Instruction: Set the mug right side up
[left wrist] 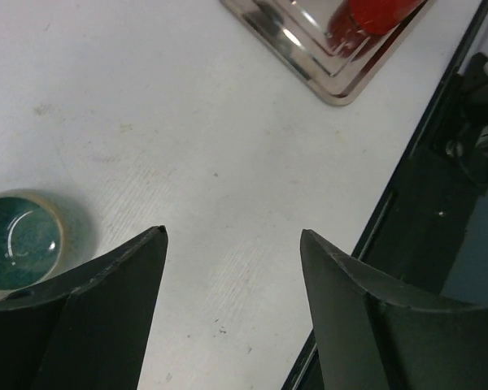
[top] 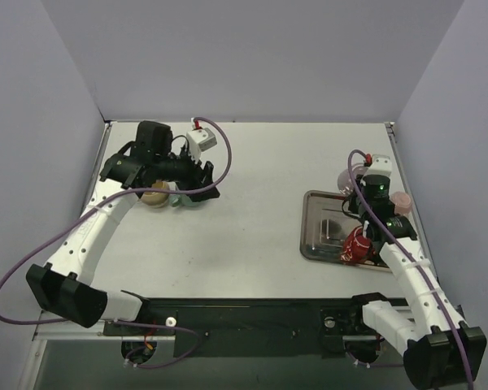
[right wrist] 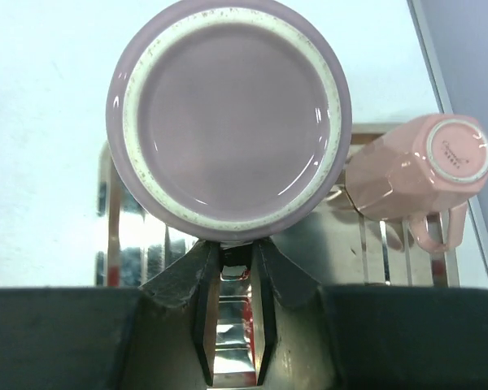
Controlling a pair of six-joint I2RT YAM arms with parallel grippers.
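A mauve mug (right wrist: 228,114) stands upside down at the far end of the metal tray (right wrist: 342,244), its glazed base facing up. My right gripper (right wrist: 237,248) is shut just under the mug's near side, its tips pinching a small dark part there; the handle itself is hidden. From above, the mauve mug (top: 350,175) and my right gripper (top: 357,192) sit at the tray's back edge. My left gripper (left wrist: 232,236) is open over bare table, holding nothing, and it hovers at the far left (top: 202,185).
A pale pink mug (right wrist: 415,166) stands upside down on the tray, just right of the mauve one. A red mug (top: 358,244) lies at the tray's near end. A teal cup (left wrist: 20,244), right side up, and a tan cup (top: 154,196) stand by the left gripper.
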